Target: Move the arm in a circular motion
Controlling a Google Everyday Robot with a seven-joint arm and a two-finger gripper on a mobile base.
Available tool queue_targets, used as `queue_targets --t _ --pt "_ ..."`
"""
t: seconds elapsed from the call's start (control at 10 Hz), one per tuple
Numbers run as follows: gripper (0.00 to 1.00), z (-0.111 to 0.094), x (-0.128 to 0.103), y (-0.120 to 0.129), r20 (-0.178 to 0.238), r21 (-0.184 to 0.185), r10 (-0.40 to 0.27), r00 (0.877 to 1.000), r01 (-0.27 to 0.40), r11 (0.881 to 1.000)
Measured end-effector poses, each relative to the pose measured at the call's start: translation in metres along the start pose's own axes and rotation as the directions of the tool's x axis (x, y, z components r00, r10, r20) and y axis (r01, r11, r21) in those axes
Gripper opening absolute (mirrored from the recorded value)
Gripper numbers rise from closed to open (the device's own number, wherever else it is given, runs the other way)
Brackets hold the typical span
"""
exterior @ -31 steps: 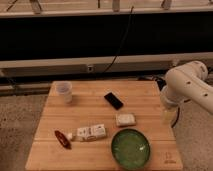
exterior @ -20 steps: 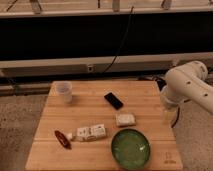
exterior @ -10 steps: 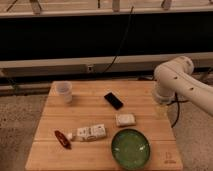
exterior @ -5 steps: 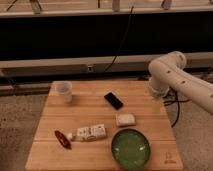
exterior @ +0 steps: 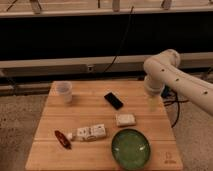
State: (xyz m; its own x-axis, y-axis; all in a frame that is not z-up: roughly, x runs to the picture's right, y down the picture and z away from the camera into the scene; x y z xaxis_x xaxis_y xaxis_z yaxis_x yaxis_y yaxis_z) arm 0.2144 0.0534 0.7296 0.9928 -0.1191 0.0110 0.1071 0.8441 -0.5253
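The arm is large, white and glossy, with small dark dots. It comes in from the right edge and bends at a bulbous joint above the table's far right part. From that joint a short segment points down to a slim pale tip. The gripper is that tip, hanging well above the wooden table near its right edge, to the right of the black phone. It holds nothing that I can see.
A clear cup stands at the far left. A white packet, a white box, a red-brown object and a green bowl lie nearer the front. Dark rails and a cable run behind.
The arm has swung left and towards the back, from beside the table's right edge to over its far right part. The things on the table have not moved.
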Motion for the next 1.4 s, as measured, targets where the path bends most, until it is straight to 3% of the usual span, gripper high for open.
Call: queue_targets --t 1.4 --pt "0.8 0.003 -0.056 0.011 -0.009 0.015 -0.111 0.994 0.112 0.994"
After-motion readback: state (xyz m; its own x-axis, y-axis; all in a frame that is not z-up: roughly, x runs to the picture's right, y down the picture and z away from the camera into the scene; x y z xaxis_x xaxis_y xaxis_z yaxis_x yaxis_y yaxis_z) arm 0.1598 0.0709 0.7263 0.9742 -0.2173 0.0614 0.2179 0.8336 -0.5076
